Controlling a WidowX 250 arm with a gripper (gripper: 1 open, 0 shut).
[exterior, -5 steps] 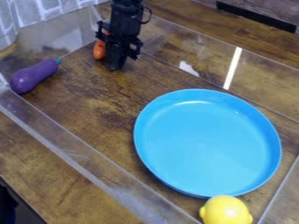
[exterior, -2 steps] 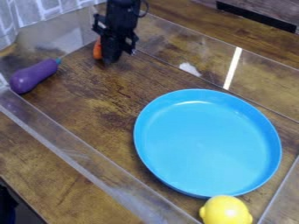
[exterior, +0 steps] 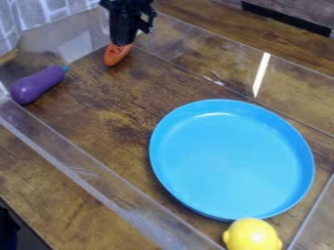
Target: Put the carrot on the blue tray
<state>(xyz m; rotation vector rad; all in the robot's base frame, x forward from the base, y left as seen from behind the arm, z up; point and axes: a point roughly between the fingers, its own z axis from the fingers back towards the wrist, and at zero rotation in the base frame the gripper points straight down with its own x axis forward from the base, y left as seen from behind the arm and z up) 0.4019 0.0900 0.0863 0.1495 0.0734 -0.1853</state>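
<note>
Dark wood worktop point(exterior: 117, 127), glossy, clear raised edging. On it: blue tray point(exterior: 232, 158) right of centre; lemon point(exterior: 252, 235) at tray's near rim; eggplant point(exterior: 38, 83) far left. Carrot point(exterior: 117, 54) at rear, seemingly in gripper.

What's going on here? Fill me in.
A robot arm's gripper hangs at the far left of the table, right above the carrot, which seems to hang in its grip. The blue tray sits empty toward the near right, well apart from it. An eggplant lies at the left, a lemon at the near edge.
</note>
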